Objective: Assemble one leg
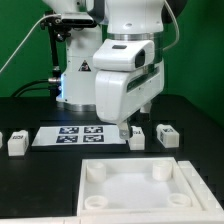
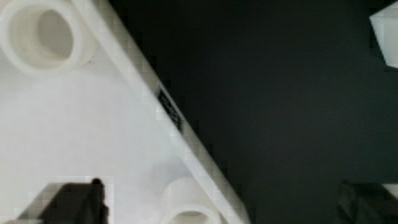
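Observation:
Four small white legs with tags stand on the black table in the exterior view: two (image 1: 18,143) at the left, one of them cut off by the edge, one (image 1: 136,137) just under my gripper (image 1: 130,124), one (image 1: 166,134) to its right. The gripper hangs low between the marker board and the square part, close beside the nearest leg and holding nothing. In the wrist view the gripper (image 2: 222,205) is open, its dark fingers (image 2: 71,205) wide apart. Between them lies an edge of the large white square part (image 2: 89,120) with a round socket (image 2: 187,205). No leg shows clearly there.
The marker board (image 1: 78,135) lies to the exterior view's left of the gripper. The large white square part (image 1: 140,200) with round corner sockets fills the front of the table. A pale sliver (image 2: 390,40) at the wrist view's edge cannot be identified.

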`<state>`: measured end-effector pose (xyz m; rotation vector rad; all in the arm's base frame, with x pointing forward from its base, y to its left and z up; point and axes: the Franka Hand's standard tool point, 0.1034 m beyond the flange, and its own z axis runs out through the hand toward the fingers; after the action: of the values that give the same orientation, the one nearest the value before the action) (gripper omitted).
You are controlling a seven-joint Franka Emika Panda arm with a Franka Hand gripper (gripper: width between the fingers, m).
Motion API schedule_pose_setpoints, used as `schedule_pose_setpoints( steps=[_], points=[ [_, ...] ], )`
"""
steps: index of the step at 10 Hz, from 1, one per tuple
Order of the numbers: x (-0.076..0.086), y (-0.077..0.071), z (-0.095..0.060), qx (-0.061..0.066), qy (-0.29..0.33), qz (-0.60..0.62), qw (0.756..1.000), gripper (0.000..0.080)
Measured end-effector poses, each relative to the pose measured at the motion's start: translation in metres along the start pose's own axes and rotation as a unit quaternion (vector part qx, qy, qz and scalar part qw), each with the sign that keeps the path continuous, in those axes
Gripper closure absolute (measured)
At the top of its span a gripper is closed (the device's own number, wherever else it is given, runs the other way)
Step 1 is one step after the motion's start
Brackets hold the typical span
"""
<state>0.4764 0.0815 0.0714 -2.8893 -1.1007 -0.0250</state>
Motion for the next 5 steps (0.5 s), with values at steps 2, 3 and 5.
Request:
schedule_pose_setpoints(
  steps=[2, 3, 5],
  points=[
    [0.004, -0.027, 0.005, 0.011, -0.001, 0.150, 0.989, 0.0150],
    [0.009, -0.037, 0.006, 0.017, 0.000, 0.235, 0.972, 0.0150],
    [0.021, -0.062, 0.010, 0.022, -0.003, 0.281, 0.959, 0.0150]
  ],
)
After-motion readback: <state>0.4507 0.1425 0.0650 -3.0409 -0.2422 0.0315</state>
